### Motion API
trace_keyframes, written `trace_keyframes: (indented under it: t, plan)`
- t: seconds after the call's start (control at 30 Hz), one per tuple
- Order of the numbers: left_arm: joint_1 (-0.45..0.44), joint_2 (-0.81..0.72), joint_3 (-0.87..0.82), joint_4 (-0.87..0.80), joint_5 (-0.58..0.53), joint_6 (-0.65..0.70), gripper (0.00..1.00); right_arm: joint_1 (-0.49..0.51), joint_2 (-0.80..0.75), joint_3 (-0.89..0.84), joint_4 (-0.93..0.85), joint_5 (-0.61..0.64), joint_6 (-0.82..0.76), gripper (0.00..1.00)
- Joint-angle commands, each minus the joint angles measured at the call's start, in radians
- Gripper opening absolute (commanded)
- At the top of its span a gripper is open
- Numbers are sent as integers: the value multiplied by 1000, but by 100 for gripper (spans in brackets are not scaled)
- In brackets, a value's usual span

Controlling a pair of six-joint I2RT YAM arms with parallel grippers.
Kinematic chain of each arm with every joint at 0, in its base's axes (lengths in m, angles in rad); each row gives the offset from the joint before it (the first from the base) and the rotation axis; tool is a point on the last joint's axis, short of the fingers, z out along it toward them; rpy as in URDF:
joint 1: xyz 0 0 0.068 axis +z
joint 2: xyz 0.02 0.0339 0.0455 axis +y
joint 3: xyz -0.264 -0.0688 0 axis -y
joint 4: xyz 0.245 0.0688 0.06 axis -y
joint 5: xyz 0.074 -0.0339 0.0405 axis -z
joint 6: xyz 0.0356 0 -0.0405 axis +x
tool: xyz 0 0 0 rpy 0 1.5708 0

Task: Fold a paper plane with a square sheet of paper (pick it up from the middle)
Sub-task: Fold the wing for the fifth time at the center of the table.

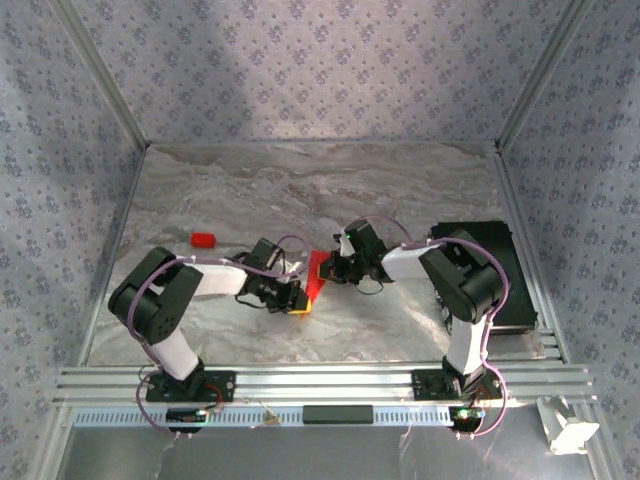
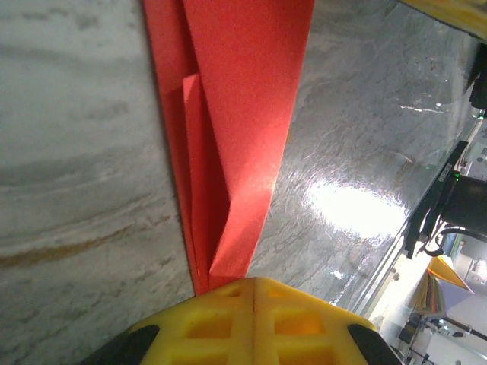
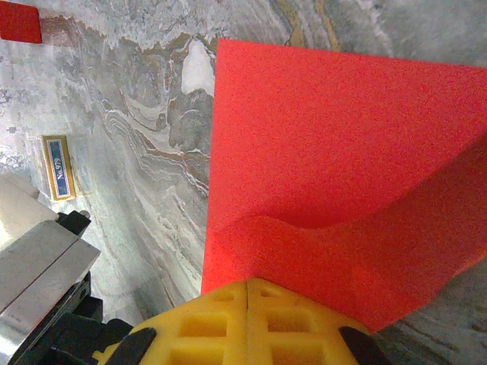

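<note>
The square sheet of paper (image 1: 317, 272), bright red and folded into layers, lies on the marble table between my two grippers. In the left wrist view it is a narrow layered strip (image 2: 236, 99) that runs down to my left gripper (image 2: 253, 283), whose yellow fingers are shut on its near end. In the right wrist view a broad red panel (image 3: 319, 144) bulges upward where my right gripper (image 3: 249, 283) is shut on its edge. From above, the left gripper (image 1: 298, 300) holds the paper's near end and the right gripper (image 1: 331, 268) its right side.
A small red rectangular piece (image 1: 203, 240) lies at the left, also seen as the red piece (image 3: 19, 21) in the right wrist view. A small printed card (image 3: 58, 167) lies near it. A black flat block (image 1: 500, 275) sits at the right wall. Metal rails (image 1: 320, 385) line the near edge.
</note>
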Motion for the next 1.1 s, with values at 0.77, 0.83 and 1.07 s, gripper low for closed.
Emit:
trace_keyframes:
  t: [0.77, 0.83, 1.07]
  plan:
    - [-7, -159, 83, -73, -7, -26, 1, -21, 16, -19, -89, 60, -8, 4]
    - [-6, -110, 98, -40, 10, -33, 1, -19, 13, -20, -86, 59, -9, 4]
    - [-9, 4, 110, 1, 50, -20, 0, -18, 22, -14, -92, 55, -7, 4]
